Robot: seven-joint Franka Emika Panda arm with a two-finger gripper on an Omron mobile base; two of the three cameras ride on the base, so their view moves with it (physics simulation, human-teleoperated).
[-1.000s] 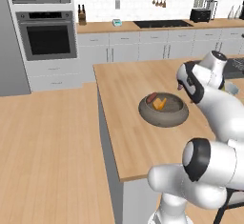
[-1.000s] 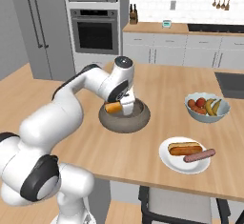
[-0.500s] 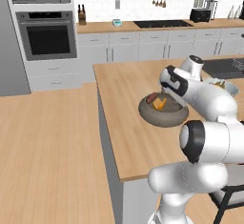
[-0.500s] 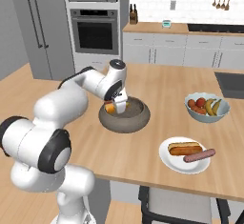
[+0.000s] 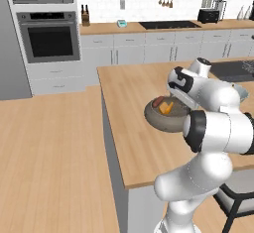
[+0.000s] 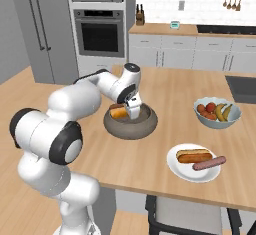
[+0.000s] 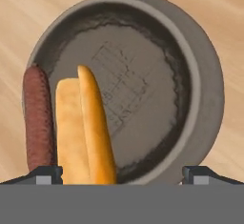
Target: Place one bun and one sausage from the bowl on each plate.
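Kitchen island, wooden top (image 6: 175, 94). From the left: my gripper (image 6: 133, 113) hangs over the bowl (image 6: 131, 127), fingers spread wide and empty, so as to straddle the bun (image 7: 83, 127) lying at its side. Right of it, the fruit bowl (image 6: 217, 113); nearer, a plate (image 6: 196, 163) already served.

The wooden island counter (image 6: 170, 96) carries the dark bowl (image 6: 131, 124), a fruit bowl (image 6: 217, 114) and a plate (image 6: 195, 162).
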